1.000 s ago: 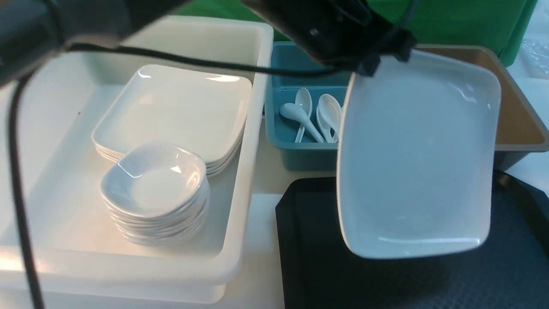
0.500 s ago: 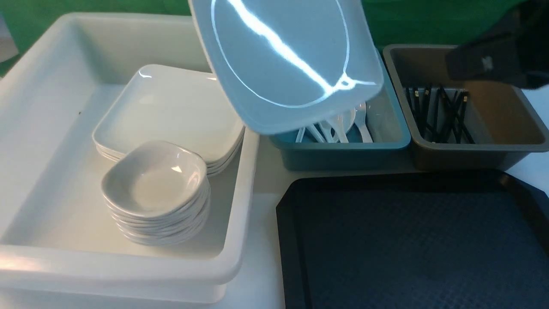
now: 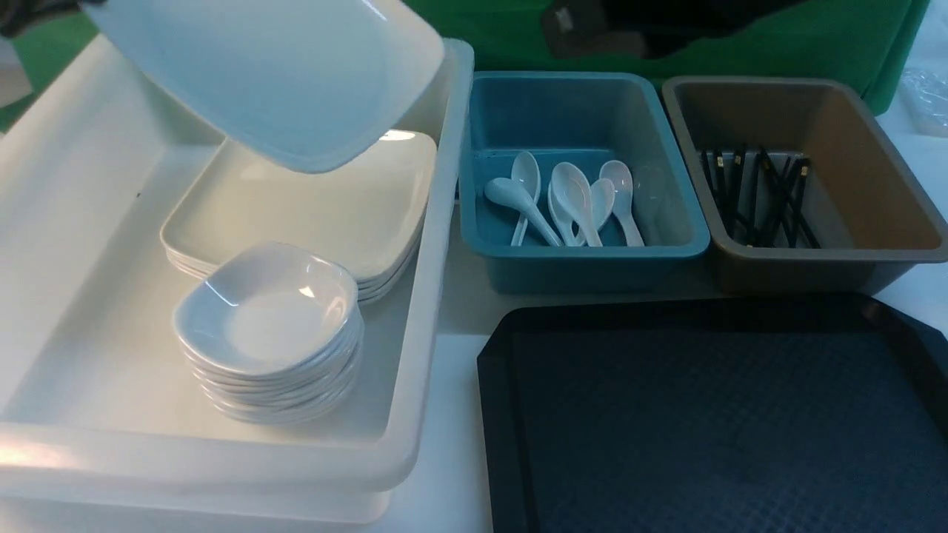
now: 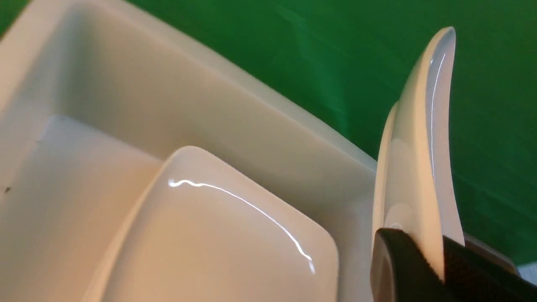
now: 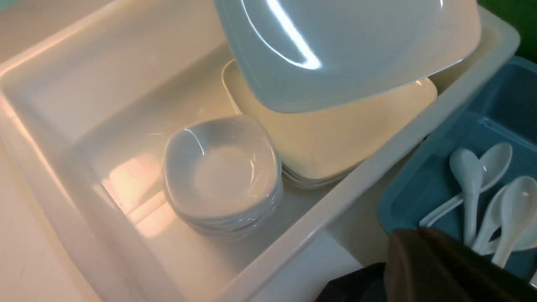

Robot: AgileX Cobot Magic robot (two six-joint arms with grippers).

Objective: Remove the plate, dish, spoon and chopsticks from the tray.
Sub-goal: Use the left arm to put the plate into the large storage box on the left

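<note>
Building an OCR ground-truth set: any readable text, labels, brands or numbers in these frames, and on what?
No readable text in any view.
Pale patch on the dark arm part at the top of the front view: too blurred to read, may not be text at all.
No markings visible on the plate, white tub, teal bin, brown bin or tray.

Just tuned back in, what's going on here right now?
The left end effector is clamped on the rim of the plate, holding it tilted above the stack of plates in the white tub. Nothing shows on the tray. The spoons lie in the teal bin, the chopsticks in the brown bin.
</note>
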